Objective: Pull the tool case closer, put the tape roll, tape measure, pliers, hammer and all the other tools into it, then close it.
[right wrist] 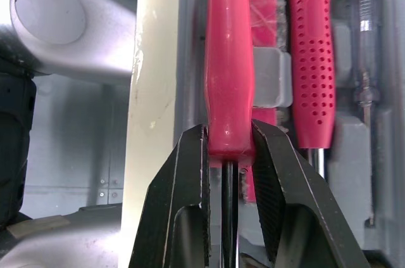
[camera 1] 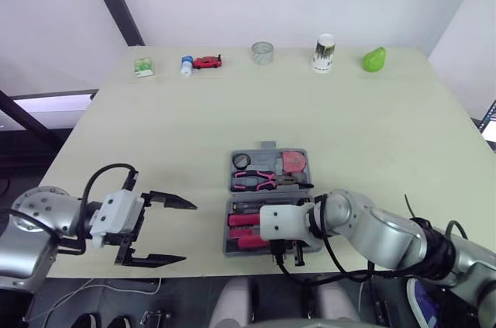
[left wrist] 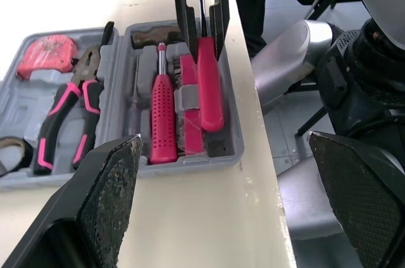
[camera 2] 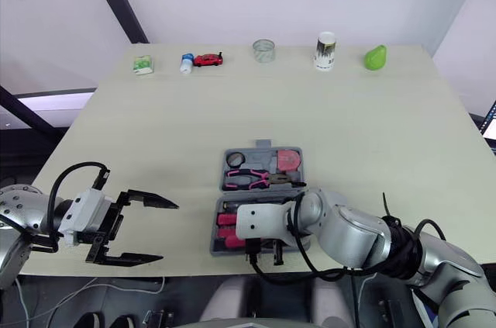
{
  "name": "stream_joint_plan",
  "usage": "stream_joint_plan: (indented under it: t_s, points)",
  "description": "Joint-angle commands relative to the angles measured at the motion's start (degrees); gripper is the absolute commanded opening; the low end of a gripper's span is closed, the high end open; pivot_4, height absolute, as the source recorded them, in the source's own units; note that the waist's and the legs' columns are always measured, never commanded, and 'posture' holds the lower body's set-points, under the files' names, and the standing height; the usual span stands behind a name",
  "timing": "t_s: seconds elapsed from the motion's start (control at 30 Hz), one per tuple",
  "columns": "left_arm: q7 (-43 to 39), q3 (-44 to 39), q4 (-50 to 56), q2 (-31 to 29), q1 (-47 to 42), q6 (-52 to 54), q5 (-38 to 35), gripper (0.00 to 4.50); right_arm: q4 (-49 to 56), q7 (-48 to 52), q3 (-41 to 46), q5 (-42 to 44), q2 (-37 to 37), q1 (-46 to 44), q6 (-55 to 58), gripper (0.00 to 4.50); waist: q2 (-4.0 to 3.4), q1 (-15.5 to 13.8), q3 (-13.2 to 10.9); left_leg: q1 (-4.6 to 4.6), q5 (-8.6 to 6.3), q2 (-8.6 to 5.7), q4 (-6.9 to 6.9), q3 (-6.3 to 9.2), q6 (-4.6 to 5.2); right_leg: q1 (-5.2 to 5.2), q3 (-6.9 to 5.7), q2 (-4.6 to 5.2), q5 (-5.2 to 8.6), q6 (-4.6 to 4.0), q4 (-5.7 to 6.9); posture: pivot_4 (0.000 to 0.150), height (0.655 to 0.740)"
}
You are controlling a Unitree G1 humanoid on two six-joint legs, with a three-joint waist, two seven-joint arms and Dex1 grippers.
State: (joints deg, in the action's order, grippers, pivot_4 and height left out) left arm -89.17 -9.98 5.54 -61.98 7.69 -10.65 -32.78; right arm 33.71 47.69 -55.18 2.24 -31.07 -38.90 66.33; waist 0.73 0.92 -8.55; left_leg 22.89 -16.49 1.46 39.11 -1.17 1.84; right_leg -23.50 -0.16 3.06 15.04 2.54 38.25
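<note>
Red-handled screwdriver (right wrist: pixel 228 71) pinched in right gripper (right wrist: pixel 229 132), lying in grey tool case (left wrist: pixel 190 161); left gripper (camera 1: pixel 188 232) spread wide, empty, beside case.

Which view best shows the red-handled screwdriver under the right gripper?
Right wrist view: the red-handled screwdriver lies close up, with the right gripper pinching the handle's end in its jaws. Left wrist view shows its handle lying in the tool case. Eye views hide most of it behind the gripper.
</note>
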Motion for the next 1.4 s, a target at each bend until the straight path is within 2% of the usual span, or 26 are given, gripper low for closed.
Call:
stream_joint_plan:
  t_s: [0.03, 0.4, 0.6, 0.67, 0.7, 0.83, 1.07, 1.17, 1.27, 1.4]
  points:
    - [-3.33, -1.13, 0.35, -0.65, 1.03, -1.63, -1.70, 4.50, -0.99, -1.68, -1.18, -0.64, 1.97, -0.51, -1.43, 0.40, 0.01, 0.12, 0.00, 0.00, 0.00, 0.00, 0.00, 0.00, 0.00, 0.00, 0.00, 0.00, 0.00, 0.00, 0.00, 0.150, 0.7400]
    - [-3.32, -1.72, 0.30, -0.65, 1.68, -1.68, -1.70, 4.50, -7.07, -3.80, -2.72, -1.39, 8.38, -1.56, -4.92, 0.40, 0.02, 0.07, 0.01, -0.01, 0.00, 0.01, 0.00, 0.00, 0.00, 0.00, 0.00, -0.04, 0.00, 0.00, 0.04, 0.150, 0.7400]
    - [-3.32, -1.44, 0.21, -0.35, 1.26, -1.57, -1.38, 4.50, -7.41, -3.94, -2.71, -1.35, 8.48, -0.87, -5.27, 0.40, 0.02, 0.28, 0.01, -0.02, 0.00, 0.02, 0.00, 0.01, 0.00, -0.03, 0.00, -0.08, 0.01, -0.01, 0.10, 0.150, 0.7400]
    - [-3.32, -1.28, 0.05, -0.30, 1.03, -1.54, -1.28, 4.50, -7.16, -3.56, -2.73, -1.01, 8.12, -0.55, -5.33, 1.42, 0.01, 0.24, 0.01, -0.03, 0.00, 0.03, 0.00, 0.00, 0.00, -0.02, 0.00, -0.08, 0.01, -0.01, 0.10, 0.150, 0.7400]
    - [-3.32, -1.16, -0.10, -0.32, 0.88, -1.57, -1.24, 4.50, -7.08, -3.55, -2.65, -1.00, 8.02, -0.44, -5.57, 1.73, 0.01, 0.23, 0.00, -0.03, 0.00, 0.03, 0.00, 0.01, 0.00, -0.02, 0.00, -0.08, 0.01, -0.01, 0.10, 0.150, 0.7400]
    - [-3.32, -0.95, -0.42, -0.28, 0.63, -1.70, -1.18, 4.50, -6.93, -4.37, -1.24, -1.28, 8.20, 0.39, -6.23, 3.75, 0.01, 0.22, 0.01, -0.03, 0.00, 0.02, 0.00, -0.01, 0.00, -0.02, 0.00, -0.07, 0.01, -0.01, 0.09, 0.150, 0.7400]
    - [-3.32, -0.68, -0.88, 0.09, -0.13, -1.56, -0.85, 4.50, -3.30, -2.34, 7.19, 3.88, 8.30, 3.60, -8.66, 3.75, 0.03, 0.06, -0.01, -0.02, 0.00, 0.03, 0.00, -0.01, 0.00, -0.02, 0.00, -0.05, 0.01, -0.01, 0.08, 0.150, 0.7400]
    - [-3.32, -0.46, -0.98, 0.33, -0.65, -1.38, -0.79, 4.50, -4.74, -1.14, 12.57, 7.00, 9.42, 7.81, -19.63, 3.75, 0.05, 0.04, 0.01, -0.02, 0.00, 0.04, 0.00, 0.01, 0.00, -0.01, 0.00, -0.06, 0.00, -0.01, 0.08, 0.150, 0.7400]
    - [-3.32, -0.17, -1.09, 0.52, -1.19, -1.26, -0.78, 4.50, -7.69, 1.09, 14.90, 7.63, 8.58, 11.12, -29.11, 2.87, 0.04, -0.01, 0.00, -0.02, 0.00, 0.03, -0.01, 0.00, 0.00, 0.00, -0.01, -0.06, 0.01, 0.00, 0.05, 0.150, 0.7400]
    - [-3.32, 0.49, -1.00, 0.81, -2.07, -0.88, -1.05, 4.50, -12.86, 2.58, 16.07, 7.09, 8.05, 14.14, -36.69, 0.83, 0.05, -0.10, 0.00, -0.02, 0.00, 0.02, 0.00, -0.04, 0.00, 0.00, 0.02, -0.06, 0.00, 0.01, 0.05, 0.150, 0.7400]
